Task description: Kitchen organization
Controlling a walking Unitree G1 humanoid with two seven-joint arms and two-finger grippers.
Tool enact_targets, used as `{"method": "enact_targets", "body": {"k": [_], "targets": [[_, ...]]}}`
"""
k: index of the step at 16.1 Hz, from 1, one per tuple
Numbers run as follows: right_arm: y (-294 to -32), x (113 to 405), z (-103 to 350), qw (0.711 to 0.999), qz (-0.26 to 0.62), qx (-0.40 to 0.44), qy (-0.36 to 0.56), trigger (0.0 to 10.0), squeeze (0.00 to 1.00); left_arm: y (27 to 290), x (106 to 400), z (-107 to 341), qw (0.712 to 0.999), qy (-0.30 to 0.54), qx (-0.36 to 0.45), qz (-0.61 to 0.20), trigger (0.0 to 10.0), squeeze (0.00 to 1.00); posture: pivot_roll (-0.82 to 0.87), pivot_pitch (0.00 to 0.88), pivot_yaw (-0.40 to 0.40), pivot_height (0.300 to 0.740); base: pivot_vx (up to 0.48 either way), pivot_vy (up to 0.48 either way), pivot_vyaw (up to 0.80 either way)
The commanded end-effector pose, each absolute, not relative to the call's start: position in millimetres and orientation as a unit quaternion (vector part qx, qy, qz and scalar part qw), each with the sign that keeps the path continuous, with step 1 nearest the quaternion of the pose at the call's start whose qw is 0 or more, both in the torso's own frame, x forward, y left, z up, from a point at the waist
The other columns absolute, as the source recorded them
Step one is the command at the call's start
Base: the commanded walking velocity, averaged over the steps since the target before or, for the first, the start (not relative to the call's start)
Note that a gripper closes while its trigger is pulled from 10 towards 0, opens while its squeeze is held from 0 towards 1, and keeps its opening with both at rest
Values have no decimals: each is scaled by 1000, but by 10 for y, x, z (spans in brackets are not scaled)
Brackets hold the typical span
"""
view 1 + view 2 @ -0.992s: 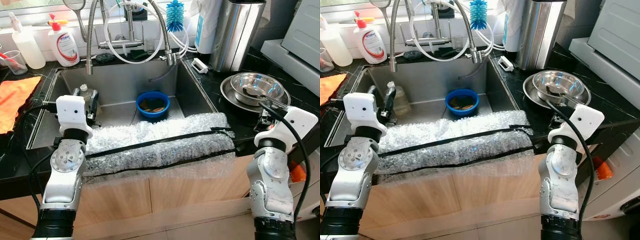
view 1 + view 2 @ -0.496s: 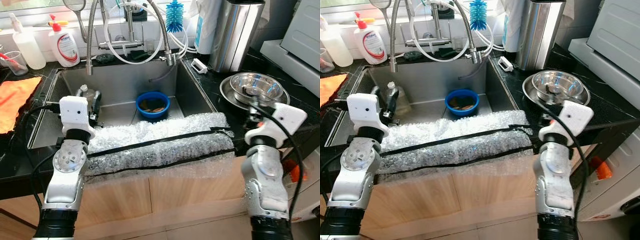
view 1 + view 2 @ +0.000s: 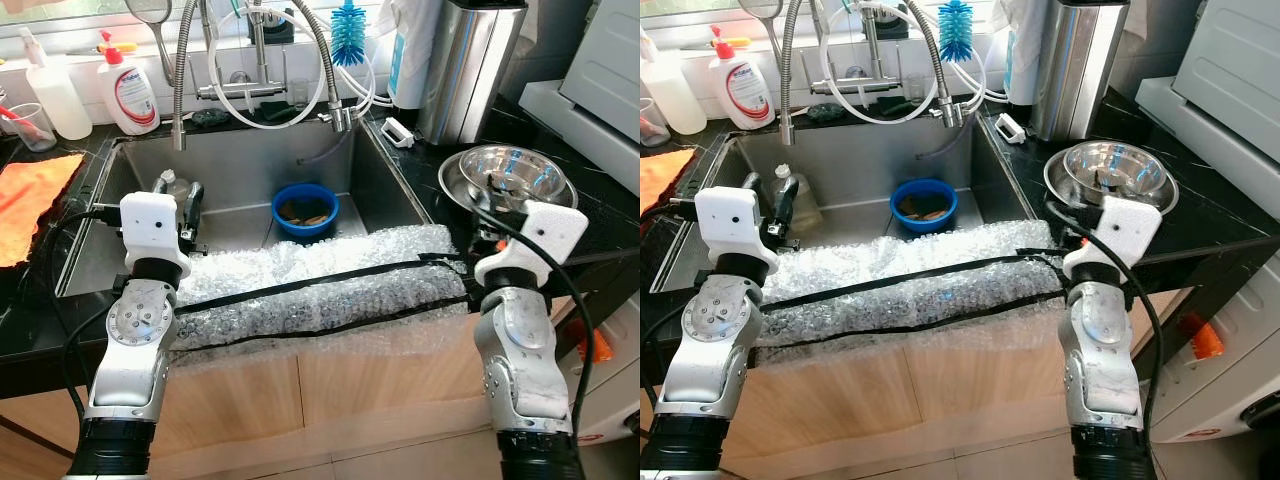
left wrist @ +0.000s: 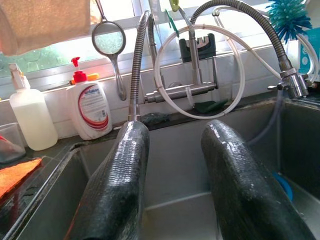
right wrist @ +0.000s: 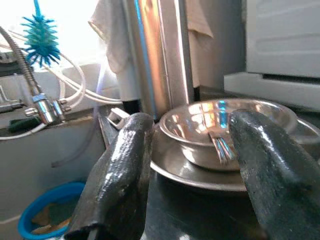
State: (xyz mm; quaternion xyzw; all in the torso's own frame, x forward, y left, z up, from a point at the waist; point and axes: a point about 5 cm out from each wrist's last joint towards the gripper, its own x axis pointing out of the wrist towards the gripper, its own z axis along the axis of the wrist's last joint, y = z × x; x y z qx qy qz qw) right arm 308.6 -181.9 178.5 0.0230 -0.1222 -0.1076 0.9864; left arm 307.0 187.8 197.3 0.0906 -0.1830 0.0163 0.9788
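Note:
A sheet of bubble wrap with black tape strips lies over the sink's front edge. In the steel sink stand a blue bowl holding scraps and a clear bottle. My left gripper is open over the sink's left part, right beside that bottle, with nothing between its fingers. My right gripper is open above the counter at the wrap's right end. It faces a steel bowl that holds a utensil and rests on a steel plate.
Behind the sink are a soap dispenser, a clear bottle, a cup, hose taps and a blue brush. An orange cloth lies on the left counter. A tall steel canister stands at the back right.
My right arm has swung left, from the counter's right edge to the bubble wrap's right end. The left arm edged slightly right a second ago and has held still since.

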Motion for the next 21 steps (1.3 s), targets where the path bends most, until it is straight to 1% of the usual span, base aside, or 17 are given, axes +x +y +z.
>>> {"method": "enact_targets", "body": {"k": [1, 4, 6, 7, 11, 12, 14, 15, 16, 21], "targets": [[-1809, 3104, 1823, 985, -109, 19, -130, 10000, 0, 1850, 3079, 1948, 980, -174, 100, 10, 10000, 0, -6, 0, 34, 740, 0, 0, 0], [-1835, 3093, 1870, 983, -113, 2, -146, 10000, 0, 1842, 3078, 1944, 980, -174, 99, 9, 10000, 0, -8, 0, 32, 740, 0, 0, 0], [-1836, 3091, 1906, 981, -109, -30, -156, 10000, 0, 1849, 3078, 1943, 980, -173, 99, 10, 10000, 0, -6, 0, 32, 740, 0, 0, 0], [-1836, 3087, 1903, 981, -110, -33, -158, 10000, 0, 1849, 3077, 1940, 980, -174, 98, 9, 10000, 0, -6, 0, 32, 740, 0, 0, 0], [-1864, 3057, 1893, 977, -92, -104, -160, 10000, 0, 1852, 3065, 1915, 980, -171, 98, 9, 10000, 0, -5, 0, 32, 740, 0, 0, 0], [-1908, 3042, 1849, 978, -88, -112, -150, 10000, 1000, 1851, 3066, 1914, 981, -170, 98, 8, 10000, 0, -5, 0, 32, 740, 0, 0, 0], [-1998, 3032, 1796, 978, -106, -121, -131, 10000, 1000, 1845, 3072, 1908, 981, -169, 98, 7, 10000, 0, -8, 0, 32, 740, 0, 0, 0], [-2046, 3040, 1770, 978, -115, -131, -118, 10000, 282, 1839, 3077, 1909, 981, -169, 98, 5, 10000, 0, -7, 0, 32, 740, 0, 0, 0], [-2066, 3049, 1752, 978, -119, -132, -109, 10000, 0, 1836, 3077, 1909, 981, -169, 98, 4, 10000, 0, -7, 0, 31, 740, 0, 0, 0], [-2059, 3110, 1696, 984, -104, -121, -83, 10000, 0, 1841, 3072, 1907, 981, -168, 99, 5, 10000, 0, -2, 0, 31, 740, 0, 0, 0]]}}
